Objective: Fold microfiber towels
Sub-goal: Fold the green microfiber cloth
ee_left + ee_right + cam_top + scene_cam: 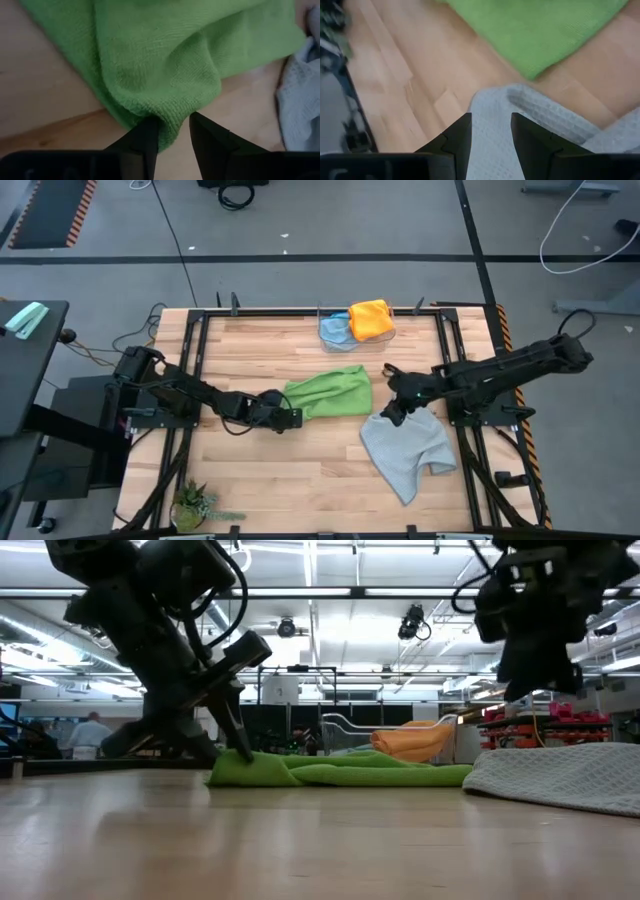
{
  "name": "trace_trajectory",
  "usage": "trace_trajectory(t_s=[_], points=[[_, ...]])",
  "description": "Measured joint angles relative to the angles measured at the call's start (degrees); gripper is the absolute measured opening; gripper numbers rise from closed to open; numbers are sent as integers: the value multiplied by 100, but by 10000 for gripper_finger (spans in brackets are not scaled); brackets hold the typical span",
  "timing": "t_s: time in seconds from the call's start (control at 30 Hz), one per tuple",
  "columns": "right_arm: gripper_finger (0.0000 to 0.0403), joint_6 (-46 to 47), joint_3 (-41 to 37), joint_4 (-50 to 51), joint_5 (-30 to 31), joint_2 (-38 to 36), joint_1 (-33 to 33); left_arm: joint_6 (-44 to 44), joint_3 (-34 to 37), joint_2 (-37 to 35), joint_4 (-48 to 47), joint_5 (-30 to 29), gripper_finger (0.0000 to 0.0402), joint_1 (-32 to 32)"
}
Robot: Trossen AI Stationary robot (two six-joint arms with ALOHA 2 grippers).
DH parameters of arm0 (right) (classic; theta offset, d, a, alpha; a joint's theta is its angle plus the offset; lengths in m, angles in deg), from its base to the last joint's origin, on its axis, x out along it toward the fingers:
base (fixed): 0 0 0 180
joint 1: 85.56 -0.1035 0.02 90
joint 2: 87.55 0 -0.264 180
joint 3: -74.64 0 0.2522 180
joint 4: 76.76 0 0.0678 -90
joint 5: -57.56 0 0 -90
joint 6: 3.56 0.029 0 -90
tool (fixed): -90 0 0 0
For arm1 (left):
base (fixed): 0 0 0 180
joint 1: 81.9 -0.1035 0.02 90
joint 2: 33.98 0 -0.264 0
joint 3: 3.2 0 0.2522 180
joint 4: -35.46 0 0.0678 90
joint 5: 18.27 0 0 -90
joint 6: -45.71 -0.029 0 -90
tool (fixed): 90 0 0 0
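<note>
- You had no readable brand, label or writing on any cloth, arm or table.
- Your left gripper (pixel 170 132) sat low at the left corner of the bright green microfiber towel (pixel 328 394), which lay folded near the middle of the light wooden slatted table (pixel 300 480). A fold of that corner bulged between its two dark fingers (pixel 145 142), which had not yet closed on it.
- Your right gripper (pixel 397 412) hovered over the upper left corner of the light grey waffle-textured towel (pixel 408 450). Its fingers (pixel 457 135) stood apart with grey cloth showing in the gap, not visibly clamped.
- The grey towel lay rumpled to the right of the green one, their nearest edges close but apart, its right edge near the black table frame (pixel 462 442).
- The yellow-orange towel (pixel 371 318) and the light blue towel (pixel 335 330) sat bunched together at the far table edge, touching.
- A small green potted plant (pixel 192 505) stood at the near left corner.
- Bare wood lay open in front of both towels and left of the grey one.
</note>
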Motion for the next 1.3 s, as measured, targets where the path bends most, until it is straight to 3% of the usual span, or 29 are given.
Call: trace_trajectory(t_s=[0.17,0.37,0.77,1.3], points=[[144,378,-385,-698,-322,65,357,-166,-2,-2,98,-84,112,-2],[144,440,-537,-845,-545,363,663,-383,0,-2,141,-104,114,-2],[144,349,-539,-1685,-1122,1660,1014,-427,-2,-7,145,-104,114,-2],[144,15,-539,-2025,-1156,2017,1512,-486,-2,-9,135,-104,107,-2]])
